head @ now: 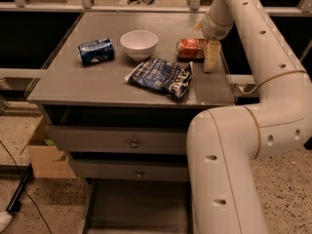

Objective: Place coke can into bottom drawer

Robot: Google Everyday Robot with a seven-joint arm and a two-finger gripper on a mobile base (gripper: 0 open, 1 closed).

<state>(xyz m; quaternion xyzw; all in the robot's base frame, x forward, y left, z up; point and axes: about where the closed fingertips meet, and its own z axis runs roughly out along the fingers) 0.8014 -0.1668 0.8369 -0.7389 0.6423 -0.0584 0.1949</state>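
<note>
The coke can [191,48] lies on its side on the grey cabinet top [97,82], right of the white bowl. My gripper [209,60] hangs from the white arm right at the can's right end, reaching down to the top's surface. I cannot tell whether it touches the can. The bottom drawer [139,206] is pulled open at the foot of the cabinet, its flat grey floor bare.
A white bowl [139,43] and a dark blue can [96,51] lie left of the coke can. A blue chip bag [160,76] lies in front of it. Two knobbed drawers [133,144] are shut. My arm's large lower links [229,169] stand right of the open drawer. A cardboard box [41,152] sits at the left.
</note>
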